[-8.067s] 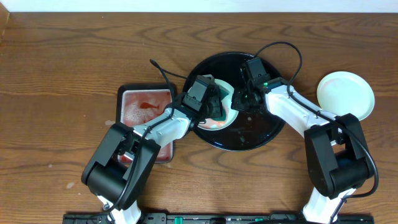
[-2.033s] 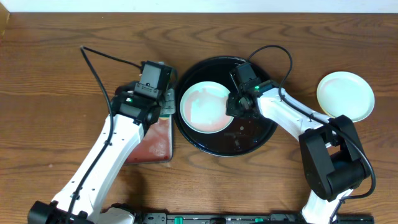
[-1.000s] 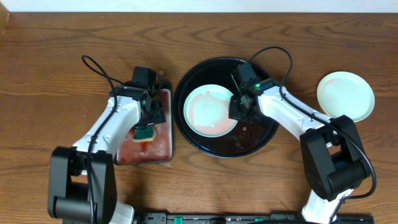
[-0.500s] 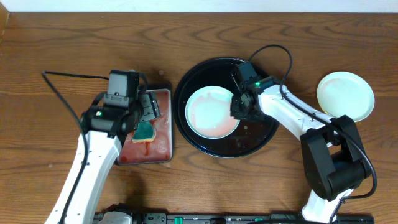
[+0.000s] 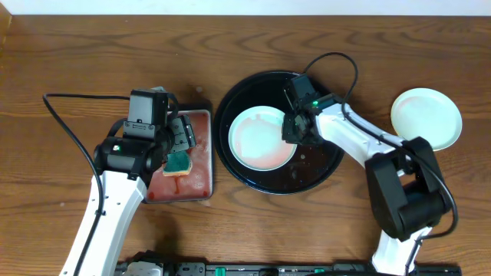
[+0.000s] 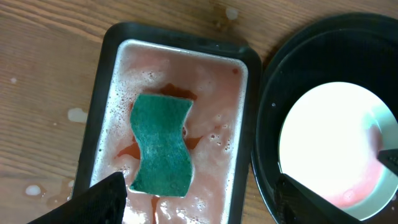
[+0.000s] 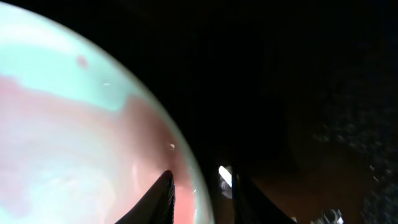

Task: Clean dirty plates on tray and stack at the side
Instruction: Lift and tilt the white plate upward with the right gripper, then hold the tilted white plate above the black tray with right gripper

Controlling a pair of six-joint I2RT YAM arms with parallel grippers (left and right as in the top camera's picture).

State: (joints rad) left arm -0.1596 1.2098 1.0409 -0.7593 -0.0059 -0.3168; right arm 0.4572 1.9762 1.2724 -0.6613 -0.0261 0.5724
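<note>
Right gripper (image 7: 202,196): low in the tray (image 5: 253,84), at the right edge of the plate (image 5: 261,140). Jaws slightly apart, straddling the rim: one fingertip (image 7: 163,194) on the plate's inner face, the other outside over black tray. Dark gap shows between rim and outer finger, so it's loose, not pinching.

Plate: pale mint-white, lying flat in the tray, left of centre. Pink sauce film over its lower part and near the right rim, upper part cleaner. Tray floor right of and below the plate has wet specks.

Left gripper (image 6: 199,194): spread wide, nothing in it, hovering over the small tray (image 6: 102,93). Sponge (image 6: 160,144), green side up, lies in that tray, in pinkish foamy water, clear of both fingertips. Small tray sits just left of the big one, rims nearly touching. Water drops on the table (image 5: 77,61) beside it.

Second plate (image 5: 426,117): mint-white, looks clean, flat on the table right of the tray, apart from it. Neither gripper is near it.
</note>
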